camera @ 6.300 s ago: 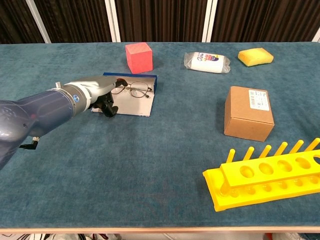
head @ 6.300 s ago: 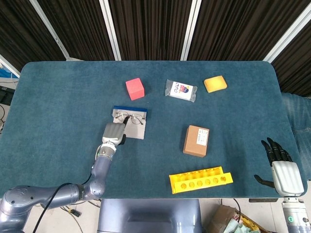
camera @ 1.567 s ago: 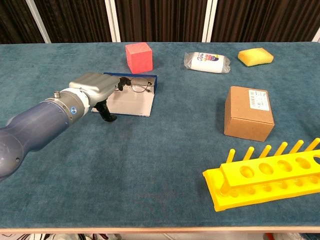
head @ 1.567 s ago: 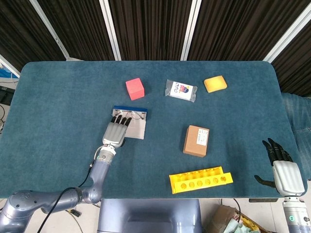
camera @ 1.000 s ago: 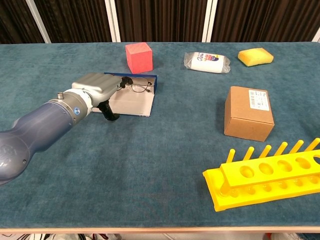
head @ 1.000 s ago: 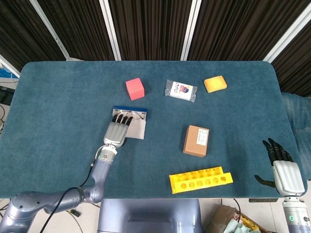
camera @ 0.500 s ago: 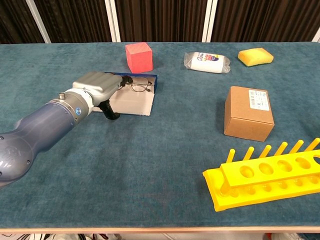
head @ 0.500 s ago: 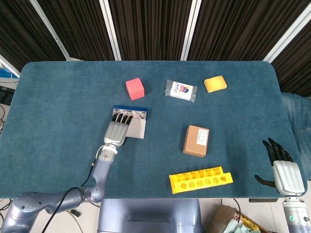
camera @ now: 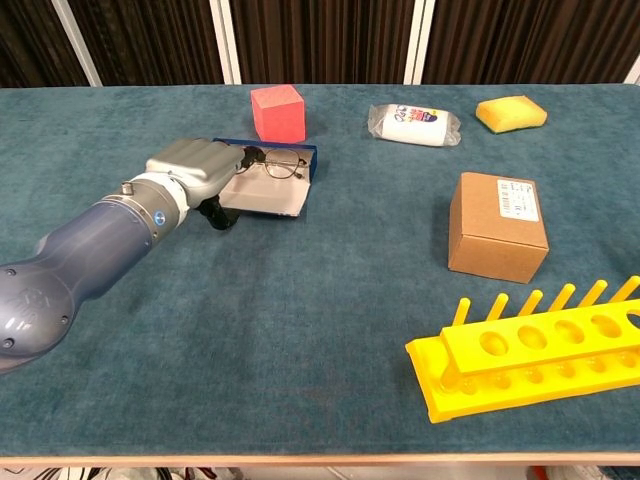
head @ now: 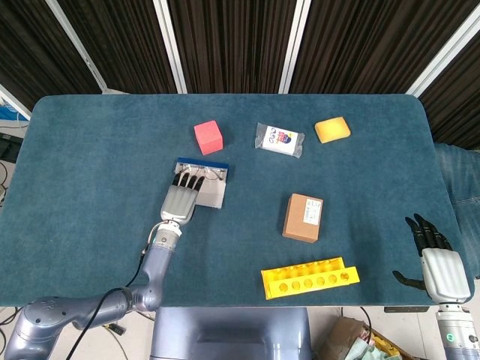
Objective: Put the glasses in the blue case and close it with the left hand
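On the left of the table (head: 90,172), the left hand (head: 180,201) lies palm down over the open case (camera: 268,188), dark fingers (head: 187,181) reaching across it. The near flap of the case is tipped up off the cloth, resting against the hand's underside in the chest view. The glasses (camera: 278,163) sit inside, along the blue far edge, just beside the fingertips. Whether the fingers actually grip the flap or only touch it, I cannot tell; they lie fairly straight and close together.

Just beyond the case, the red cube (head: 208,137). Moving right, the plastic packet (head: 278,139) and then the yellow sponge (head: 332,130) along the far side. Nearer, a cardboard box (head: 303,217) stands upright, and in front of it the yellow rack (head: 310,277) lies lengthwise near the front edge.

Far right, over the table's near corner, the right hand (head: 435,259) hangs with fingers spread, holding nothing.
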Robot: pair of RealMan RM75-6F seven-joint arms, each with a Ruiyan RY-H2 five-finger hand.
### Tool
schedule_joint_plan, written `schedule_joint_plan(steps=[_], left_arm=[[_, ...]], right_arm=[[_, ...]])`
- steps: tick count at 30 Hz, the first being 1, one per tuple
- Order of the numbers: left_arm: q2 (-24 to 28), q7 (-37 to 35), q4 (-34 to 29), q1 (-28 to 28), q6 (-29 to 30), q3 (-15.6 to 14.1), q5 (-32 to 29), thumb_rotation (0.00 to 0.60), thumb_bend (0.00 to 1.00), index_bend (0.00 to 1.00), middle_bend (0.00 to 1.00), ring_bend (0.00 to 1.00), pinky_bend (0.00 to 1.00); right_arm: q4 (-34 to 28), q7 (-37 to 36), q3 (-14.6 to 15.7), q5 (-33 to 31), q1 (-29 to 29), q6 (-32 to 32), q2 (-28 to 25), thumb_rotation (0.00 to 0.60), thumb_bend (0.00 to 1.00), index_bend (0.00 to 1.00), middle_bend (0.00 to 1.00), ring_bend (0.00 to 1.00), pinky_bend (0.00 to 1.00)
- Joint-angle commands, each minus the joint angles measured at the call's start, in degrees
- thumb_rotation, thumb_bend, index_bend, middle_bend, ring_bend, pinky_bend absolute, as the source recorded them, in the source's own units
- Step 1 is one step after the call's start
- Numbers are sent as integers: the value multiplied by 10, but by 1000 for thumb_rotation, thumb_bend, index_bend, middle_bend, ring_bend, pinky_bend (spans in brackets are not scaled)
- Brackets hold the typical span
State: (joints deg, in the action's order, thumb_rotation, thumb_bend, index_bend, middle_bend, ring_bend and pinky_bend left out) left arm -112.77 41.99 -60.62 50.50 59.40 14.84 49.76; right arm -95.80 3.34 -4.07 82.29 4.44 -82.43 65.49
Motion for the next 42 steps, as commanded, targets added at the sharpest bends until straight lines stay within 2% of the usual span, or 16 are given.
schedule_joint_plan(steps=[1,9,20,25,31,42], left_arm=[[-2,0,2,1,4,2,4,600,446,86,141,63,96],[-18,23,37,20,11,21,6,600,448,112,141,63,96],[-51,29,98,52,-5,48,0,600,450,268,141,63,96],[-63,18,120,56,-13,50,4,600,450,329,141,63,96],[-70,3,132,55,-14,47,17,600,450,355,141,63,96],[-64,-23,127,43,-3,42,41,600,449,423,141,63,93]], right_arm=[[0,0,0,0,0,0,0,600,103,0,0,91,187],[-1,0,0,-2,-1,0,0,600,104,0,0,91,187],[-1,0,0,-2,-2,-2,0,600,103,0,0,90,187],[-1,0,0,-3,-2,-1,0,600,104,0,0,91,187],[-2,-1,-1,-5,-2,0,-1,600,104,0,0,91,187],[-4,-2,-1,-9,-1,4,-2,600,104,0,0,91,187]])
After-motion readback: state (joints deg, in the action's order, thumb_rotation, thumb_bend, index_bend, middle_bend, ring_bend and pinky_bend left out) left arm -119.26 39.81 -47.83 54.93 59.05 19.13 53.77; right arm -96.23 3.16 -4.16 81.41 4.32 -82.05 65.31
